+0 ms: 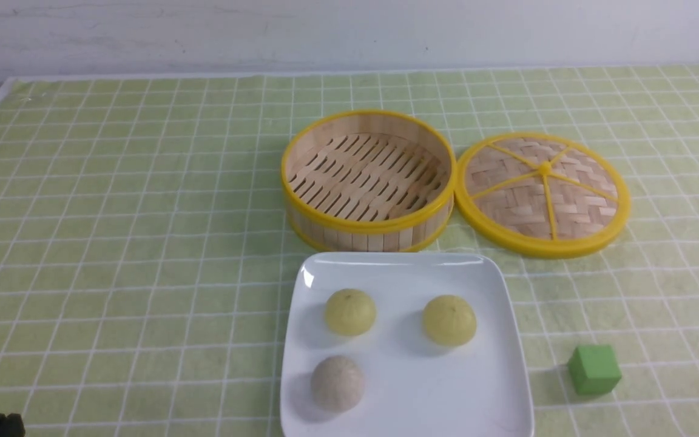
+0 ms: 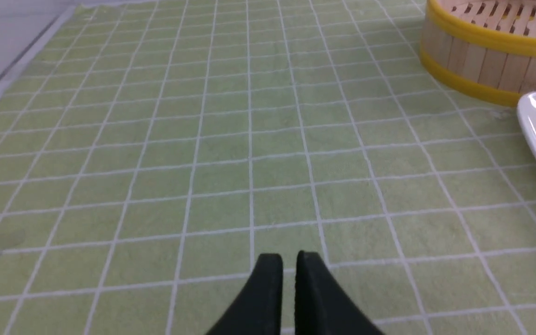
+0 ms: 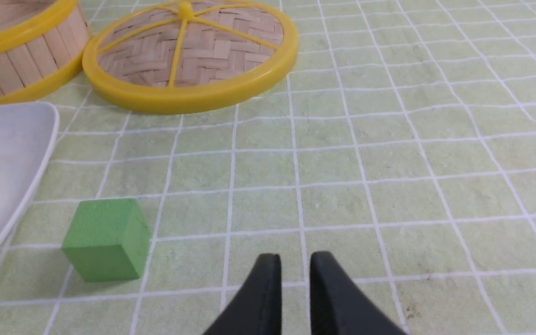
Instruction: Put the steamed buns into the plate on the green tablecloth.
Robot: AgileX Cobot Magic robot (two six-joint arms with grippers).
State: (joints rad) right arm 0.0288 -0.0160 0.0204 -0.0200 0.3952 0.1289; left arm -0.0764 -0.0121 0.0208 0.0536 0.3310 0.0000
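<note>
buns [image 1: 349, 312]: three on plate [image 1: 495, 340] | left end effector [image 2: 289, 261]: narrow gap, empty | right end effector [image 3: 295, 263]: slightly spread, empty

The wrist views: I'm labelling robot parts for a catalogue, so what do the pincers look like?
Both look alike: the left pincer and right pincer each show two matte black fingers, broad below and tapering to blunt rounded tips. No cables or markings are visible. The arms themselves stay out of view.

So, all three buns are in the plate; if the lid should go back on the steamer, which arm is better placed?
Right. The lid lies right of the steamer, and the right end effector faces it, empty.
</note>
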